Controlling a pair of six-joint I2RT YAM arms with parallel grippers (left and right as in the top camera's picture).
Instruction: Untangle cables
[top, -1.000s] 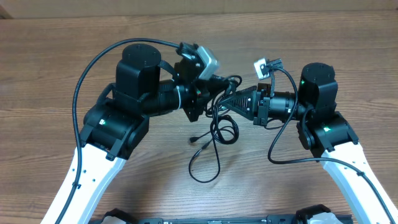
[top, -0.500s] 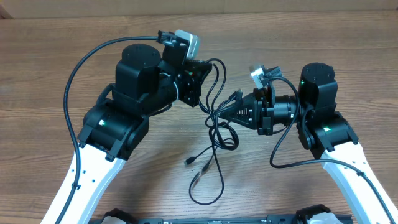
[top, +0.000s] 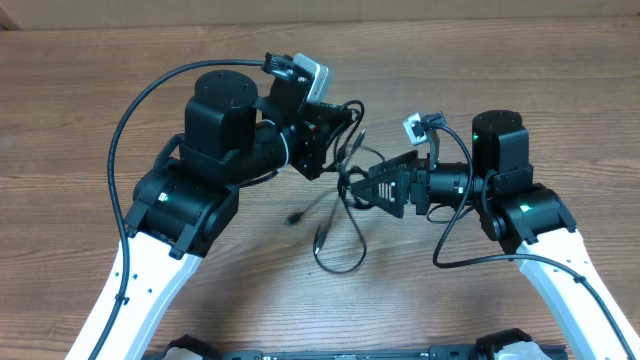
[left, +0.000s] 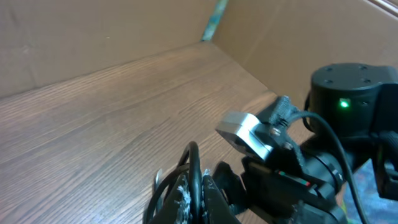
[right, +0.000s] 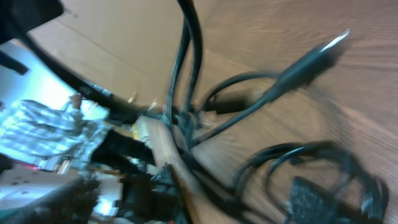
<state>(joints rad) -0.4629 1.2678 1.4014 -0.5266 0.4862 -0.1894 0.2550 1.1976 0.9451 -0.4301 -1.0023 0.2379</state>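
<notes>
Tangled cables hanging between the left claw and the right claw, their lower loop in the air above the worktop before both

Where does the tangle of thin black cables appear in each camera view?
Overhead: tangle of thin black cables at the centre of the picture.
Left wrist: the tangle at the bottom edge, left of centre.
Right wrist: the tangle fills the blurred frame.
Shared landmark: the brown wood-grain table under it.
</notes>
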